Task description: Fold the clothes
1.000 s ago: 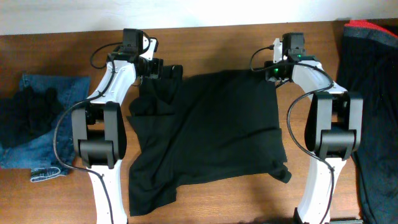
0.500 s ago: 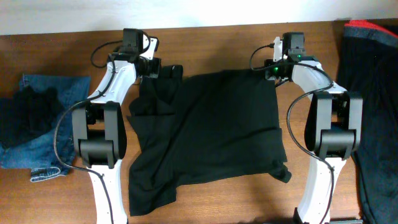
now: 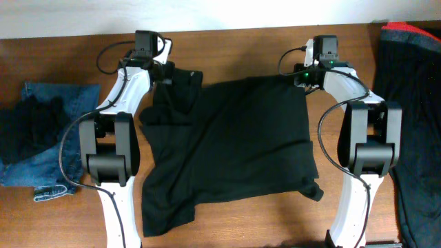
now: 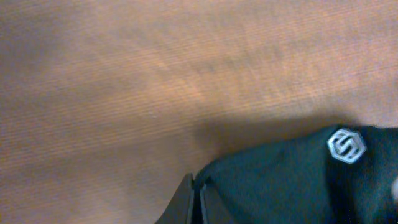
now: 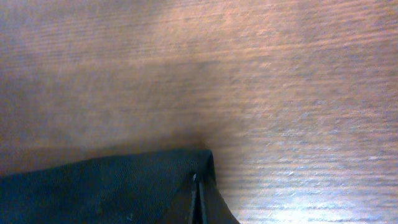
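Step in hand: I judge this to be the grab before the first fold. Both tools pinch the far edge of the black garment (image 3: pixel 234 145), and no fold is laid yet.
Left gripper (image 4: pixel 196 186): the jaws are pressed together on the garment's far corner. The cloth leaves the tips to their right, and a small white logo (image 4: pixel 344 145) sits on it just past them.
Right gripper (image 5: pixel 198 186): also clamped tight on a corner. The black cloth runs off to the left of its tips, with bare table (image 5: pixel 249 74) ahead of them.
Black garment: it lies spread between the two grippers and trails back from them toward the arm bases. The near hem is rumpled and the side below the left gripper is bunched.
Other clothes: the jeans (image 3: pixel 41 162), with a dark bundle on top, lie well out beyond the left gripper's outer side. A dark cloth with a red edge (image 3: pixel 413 103) lies beyond the right gripper's outer side.
Next move: I would lift both corners together, keep the edge taut between the tools, drag it forward, away from the arm bases, and let go only once it lies flat.
Watch for: the bunched left side may drag and skew the fold.
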`<state>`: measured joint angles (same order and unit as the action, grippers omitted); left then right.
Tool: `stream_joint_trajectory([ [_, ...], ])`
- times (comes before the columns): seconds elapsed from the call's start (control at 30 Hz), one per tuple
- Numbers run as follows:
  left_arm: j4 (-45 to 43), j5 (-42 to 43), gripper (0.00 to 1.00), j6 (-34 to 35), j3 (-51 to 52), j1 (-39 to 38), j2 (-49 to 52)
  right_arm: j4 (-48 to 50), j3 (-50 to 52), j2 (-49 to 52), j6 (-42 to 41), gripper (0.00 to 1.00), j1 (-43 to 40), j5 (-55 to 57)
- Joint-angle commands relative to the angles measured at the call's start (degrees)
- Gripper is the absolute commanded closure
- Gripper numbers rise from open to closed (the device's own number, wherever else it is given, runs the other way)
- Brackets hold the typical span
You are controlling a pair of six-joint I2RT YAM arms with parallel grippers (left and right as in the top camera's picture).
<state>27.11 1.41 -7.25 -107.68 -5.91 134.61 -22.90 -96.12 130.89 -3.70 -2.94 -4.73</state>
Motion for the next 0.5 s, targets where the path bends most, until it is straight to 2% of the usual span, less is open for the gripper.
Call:
stream_joint_trajectory([
  [0.0,-4.92,-2.6,0.96,5.33,-3.17,2.51,1.03,1.68,-1.84,0.94,-2.6,0.96,-1.95,1.29],
  [0.3,-10.38,-2.34,0.87,6.62,-3.17,3.37,1.05,8.61,-3.72,0.94,-2.38,0.96,-1.97,0.44],
  [0.4,-12.74,-2.95,0.79,6.6,-3.17,4.04,1.09,10.75,-3.72,0.94,-2.38,0.96,-2.01,0.46],
  [0.43,-14.12,-2.95,0.7,6.62,-3.17,4.44,1.29,11.1,-3.72,0.94,-2.38,0.96,-2.01,0.46],
  [0.47,-15.02,-2.93,0.67,6.64,-3.17,4.7,1.4,11.26,-3.72,0.94,-2.38,0.96,-2.01,0.46],
])
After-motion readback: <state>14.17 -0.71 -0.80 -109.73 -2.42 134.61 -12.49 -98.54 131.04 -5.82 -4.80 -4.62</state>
